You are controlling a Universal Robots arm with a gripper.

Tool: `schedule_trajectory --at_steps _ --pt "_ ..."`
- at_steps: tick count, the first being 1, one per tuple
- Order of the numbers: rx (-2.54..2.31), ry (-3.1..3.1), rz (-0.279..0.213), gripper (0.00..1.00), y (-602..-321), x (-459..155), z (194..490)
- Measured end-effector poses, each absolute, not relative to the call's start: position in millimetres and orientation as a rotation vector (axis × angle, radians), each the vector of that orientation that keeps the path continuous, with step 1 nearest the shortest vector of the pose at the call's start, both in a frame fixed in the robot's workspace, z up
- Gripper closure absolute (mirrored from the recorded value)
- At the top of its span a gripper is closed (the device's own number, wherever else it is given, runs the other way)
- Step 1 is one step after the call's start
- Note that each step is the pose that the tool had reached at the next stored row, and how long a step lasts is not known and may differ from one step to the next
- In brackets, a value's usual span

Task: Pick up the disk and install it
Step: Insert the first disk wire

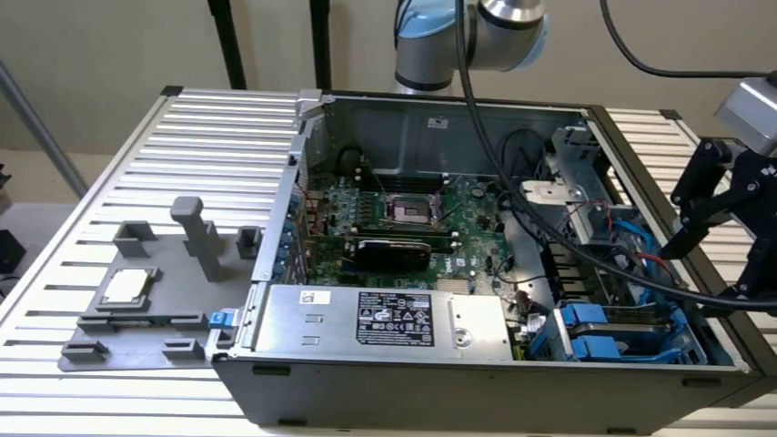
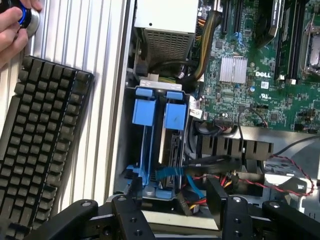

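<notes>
The disk (image 2: 172,145) stands on edge in the blue drive cage (image 2: 145,112) at the corner of the open computer case. Its blue rail end (image 2: 176,116) faces out, and most of its grey body is hidden in the slot. In the exterior view the disk's blue rail ends (image 1: 595,346) show in the case's near corner, toward that view's right. My gripper (image 2: 176,200) hangs above the cage, open, its black fingers (image 2: 217,196) wide apart with nothing between them. In the exterior view the gripper (image 1: 711,259) hovers over the case's wall on that view's right.
Red and blue cables (image 2: 235,177) run beside the cage, and the motherboard (image 1: 401,214) fills the case floor. A black keyboard (image 2: 40,145) lies on the slatted table beside the case, where a hand (image 2: 12,25) rests on a blue-ringed button. A grey fixture (image 1: 146,309) holds a small silver chip (image 1: 126,287).
</notes>
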State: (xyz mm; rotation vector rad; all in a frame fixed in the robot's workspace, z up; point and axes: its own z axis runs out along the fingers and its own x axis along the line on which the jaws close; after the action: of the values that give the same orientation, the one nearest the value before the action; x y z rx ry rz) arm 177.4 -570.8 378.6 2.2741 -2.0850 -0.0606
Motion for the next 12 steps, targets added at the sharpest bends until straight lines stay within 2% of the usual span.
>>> schedule_trajectory --at_steps 12 --pt "2.291 -2.052 -0.075 0.37 -585 183 360"
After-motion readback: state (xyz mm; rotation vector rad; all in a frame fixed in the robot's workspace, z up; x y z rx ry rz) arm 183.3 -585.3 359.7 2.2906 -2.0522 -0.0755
